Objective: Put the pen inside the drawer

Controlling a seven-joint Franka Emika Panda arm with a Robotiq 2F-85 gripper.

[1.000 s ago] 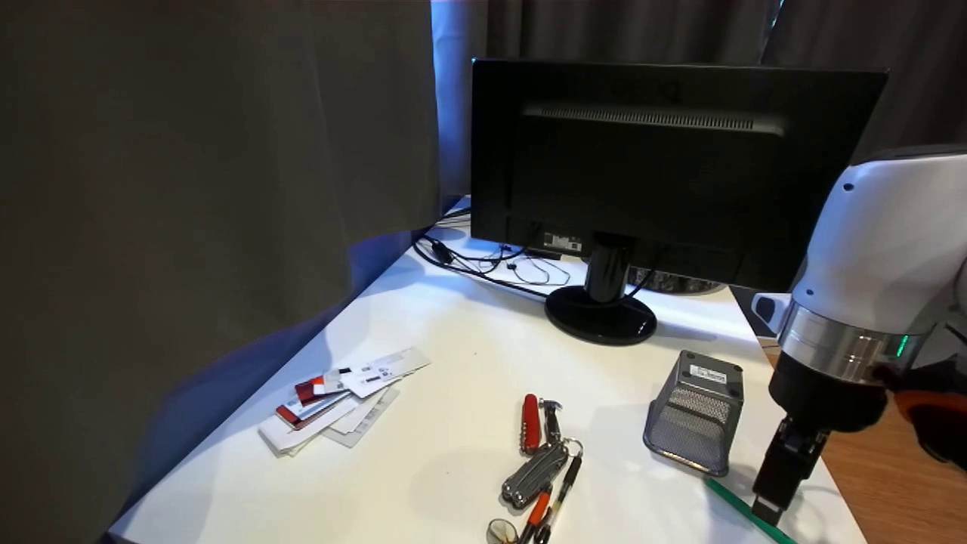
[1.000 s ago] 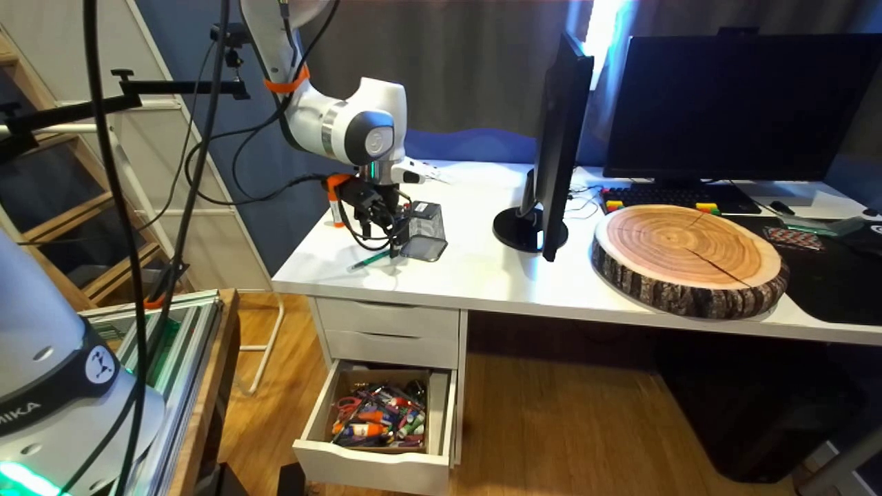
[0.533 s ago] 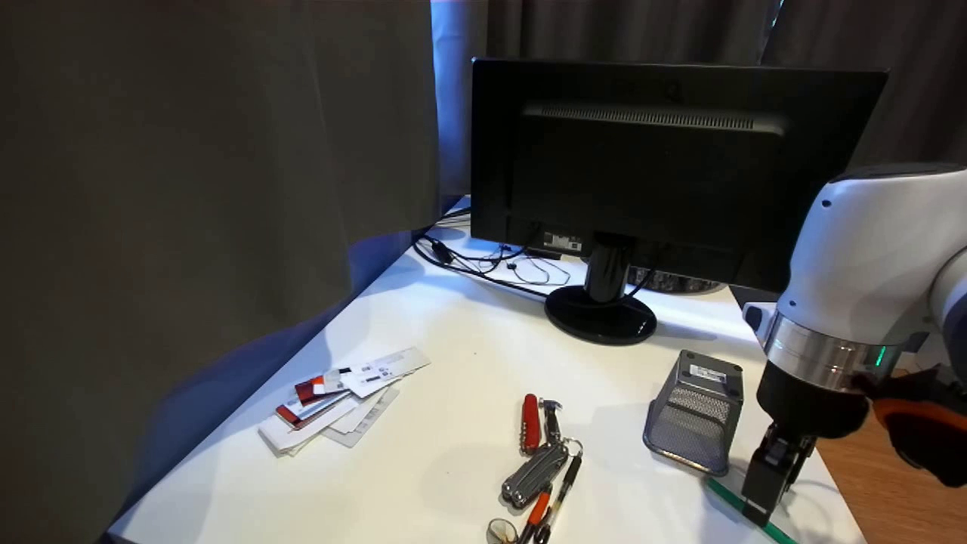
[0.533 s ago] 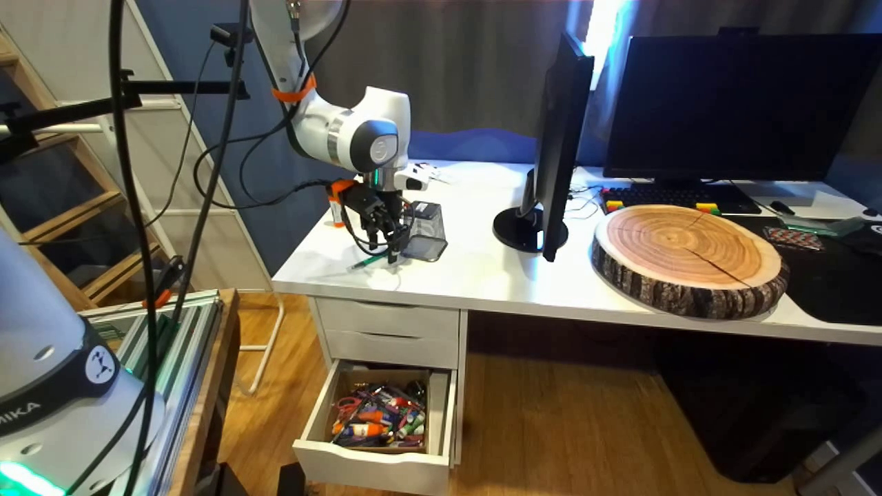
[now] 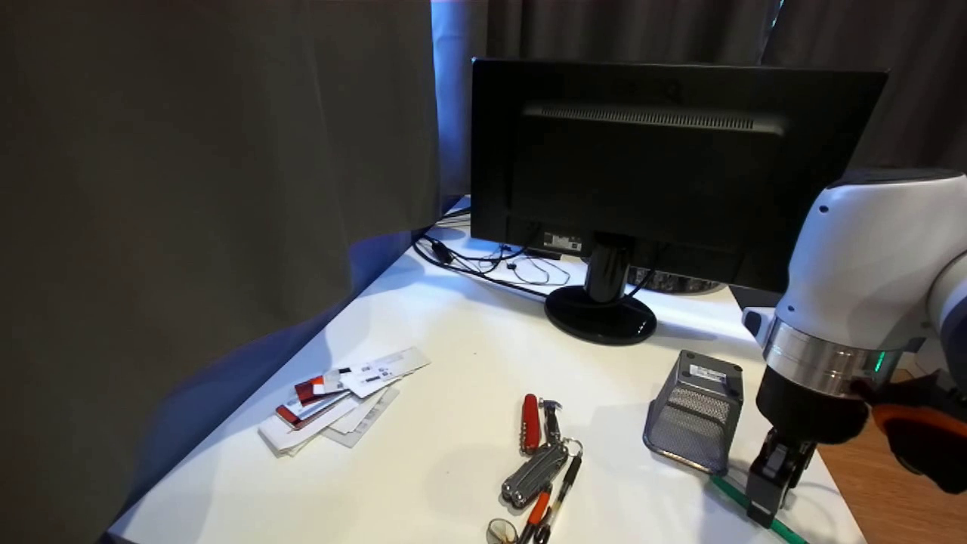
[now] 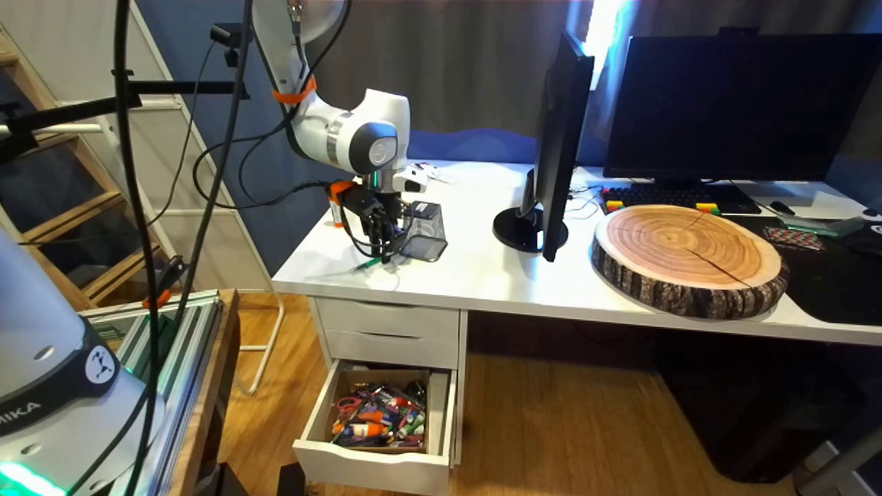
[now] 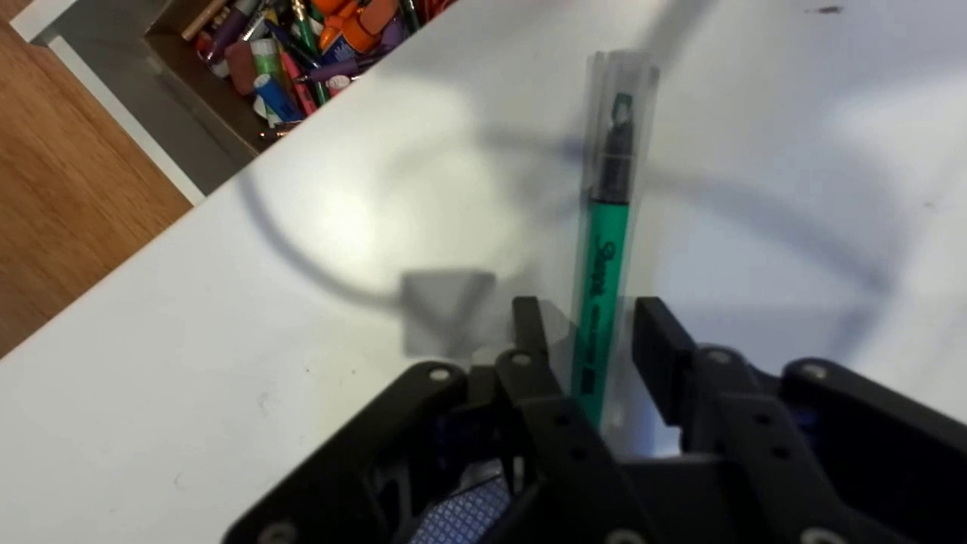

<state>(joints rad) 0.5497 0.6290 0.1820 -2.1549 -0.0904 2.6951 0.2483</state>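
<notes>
The green pen (image 7: 604,257) lies on the white desk, its clear cap pointing away from my gripper (image 7: 588,311) in the wrist view. My fingers stand partly open on either side of its barrel, with a visible gap at each side. In an exterior view the gripper (image 5: 761,515) is down at desk height over the pen (image 5: 729,491), hiding part of it. The drawer (image 6: 372,463), lowest under the desk, is pulled out and holds a cardboard box full of pens and markers. A corner of that drawer (image 7: 125,113) also shows in the wrist view.
An upturned grey mesh holder (image 5: 693,423) stands right by one end of the pen. Red and black tools (image 5: 535,474) and a stack of cards (image 5: 340,404) lie farther over. A monitor (image 5: 665,174) and a wood slice (image 6: 689,241) occupy the desk; cables (image 6: 269,200) hang beside the arm.
My gripper has come lower and moved onto the pen, and its fingers have drawn closer together. The pen has shifted slightly on the desk. The drawer looks the same.
</notes>
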